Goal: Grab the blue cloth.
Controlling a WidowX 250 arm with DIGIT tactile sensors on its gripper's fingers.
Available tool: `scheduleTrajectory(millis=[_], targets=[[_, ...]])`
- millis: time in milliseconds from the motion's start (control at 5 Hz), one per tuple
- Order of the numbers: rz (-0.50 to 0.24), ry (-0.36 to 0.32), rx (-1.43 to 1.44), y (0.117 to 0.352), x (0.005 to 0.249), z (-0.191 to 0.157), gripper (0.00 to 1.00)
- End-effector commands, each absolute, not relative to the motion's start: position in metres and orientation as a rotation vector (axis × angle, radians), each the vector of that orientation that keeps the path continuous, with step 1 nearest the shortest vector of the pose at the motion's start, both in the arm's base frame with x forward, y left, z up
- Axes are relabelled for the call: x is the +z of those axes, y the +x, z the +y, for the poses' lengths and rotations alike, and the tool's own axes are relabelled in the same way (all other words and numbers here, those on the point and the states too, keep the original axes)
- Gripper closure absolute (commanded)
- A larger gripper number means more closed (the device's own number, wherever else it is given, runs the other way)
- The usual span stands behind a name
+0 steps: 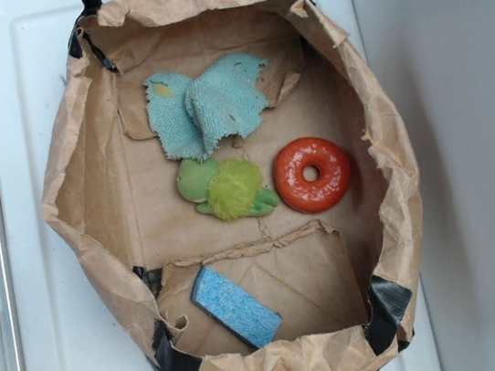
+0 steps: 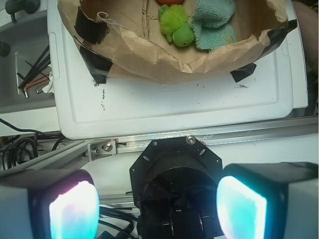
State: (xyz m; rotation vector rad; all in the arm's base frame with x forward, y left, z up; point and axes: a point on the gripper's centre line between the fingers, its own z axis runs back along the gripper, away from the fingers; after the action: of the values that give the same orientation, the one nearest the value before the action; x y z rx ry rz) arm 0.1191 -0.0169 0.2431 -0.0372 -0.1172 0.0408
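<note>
The blue cloth [image 1: 207, 106] is a light teal terry rag with frayed edges, lying crumpled at the far side of the brown paper bag's [image 1: 72, 182] floor. It also shows at the top of the wrist view [image 2: 213, 21], next to the green plush toy [image 2: 177, 26]. My gripper [image 2: 158, 209] is open and empty, its two glowing pads [image 2: 75, 211] wide apart. It hangs over the black robot base, outside the bag and well away from the cloth. The gripper does not show in the exterior view.
Inside the bag lie a green plush toy [image 1: 228, 188], a red ring [image 1: 312, 174] and a bright blue sponge block [image 1: 235, 305]. The bag stands on a white tray [image 2: 169, 104]. A metal rail [image 2: 209, 135] runs beside the tray. Cables and tools lie at the left [image 2: 30, 79].
</note>
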Motion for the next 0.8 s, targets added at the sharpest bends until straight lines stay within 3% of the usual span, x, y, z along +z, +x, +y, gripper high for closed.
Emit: scheduleTrajectory(millis=[0, 400, 600], targets=[[-0.117, -0.037, 0.041, 0.119, 0.243, -0.017, 0.0], [-0.109, 0.037, 0.305, 0.213, 0.195, 0.036, 0.0], [-0.195, 0.05, 0.294, 0.233, 0.188, 0.05, 0.0]])
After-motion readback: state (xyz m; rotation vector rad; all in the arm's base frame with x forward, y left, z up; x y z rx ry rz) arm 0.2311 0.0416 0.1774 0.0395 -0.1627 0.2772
